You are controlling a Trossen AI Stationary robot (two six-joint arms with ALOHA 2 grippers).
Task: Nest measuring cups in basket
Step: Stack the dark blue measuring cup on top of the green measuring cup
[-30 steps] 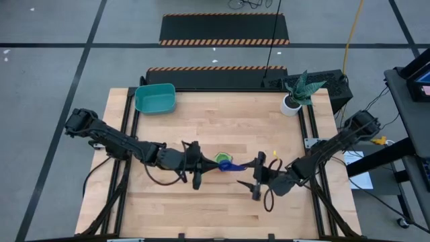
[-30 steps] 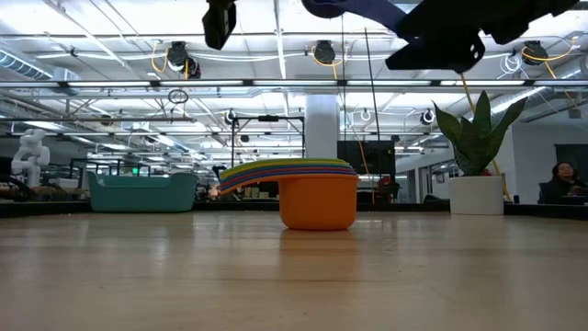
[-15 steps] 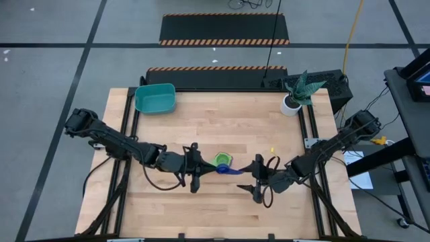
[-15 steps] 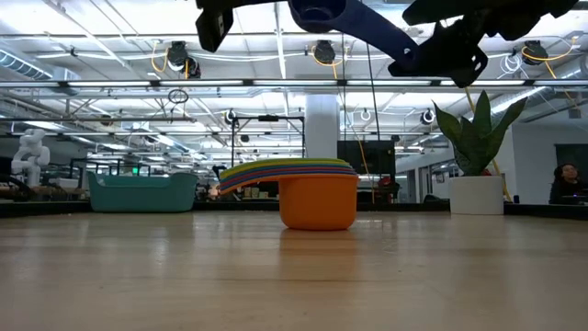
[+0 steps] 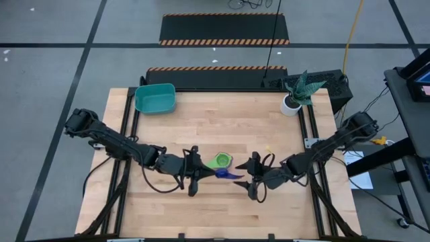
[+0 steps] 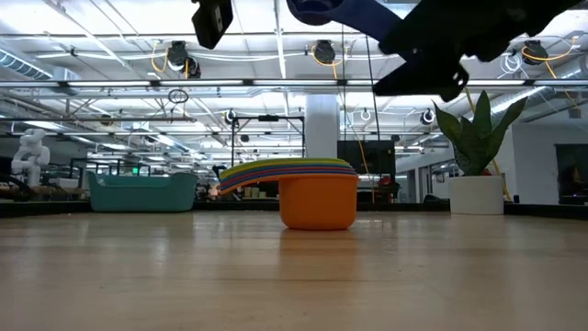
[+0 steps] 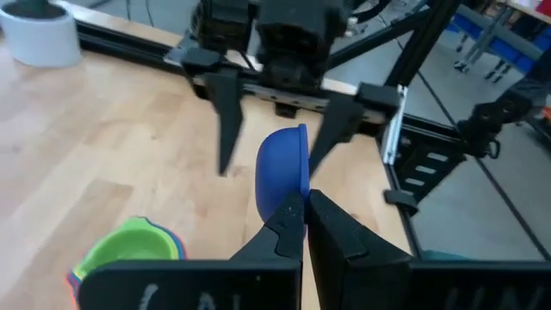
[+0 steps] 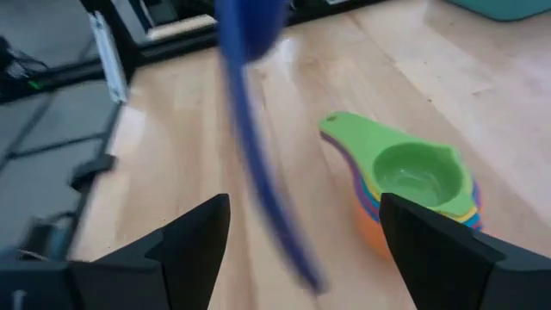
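A blue measuring cup (image 5: 227, 173) is held in the air between my two grippers, near the table's middle. My left gripper (image 5: 200, 174) is shut on it at its bowl end (image 7: 282, 168). My right gripper (image 5: 250, 177) faces it, open, its fingers (image 8: 155, 250) standing wide on either side of the cup's handle (image 8: 263, 172) without touching. The other cups sit nested in a stack (image 5: 222, 161), green on top and orange at the bottom (image 6: 317, 204), standing on the table. The teal basket (image 5: 156, 98) stands at the far left corner. My left gripper pinches the blue cup's bowl at its rim (image 7: 291, 196) between the two fingers, coming level from the table's left. The cup is lifted clear of the table (image 6: 322, 9) and lies on its side. Its handle points away toward the right gripper.
A white pot with a green plant (image 5: 294, 95) stands at the table's far right corner. Bare wood (image 5: 222, 128) lies between the stack and the basket. Black frame rails (image 5: 131, 128) run along the table's left and right sides.
The left gripper has drifted a little toward the table's near edge. The blue cup has travelled with the left gripper, from over the stack's near edge to just nearer than it. The right gripper stays open around the handle.
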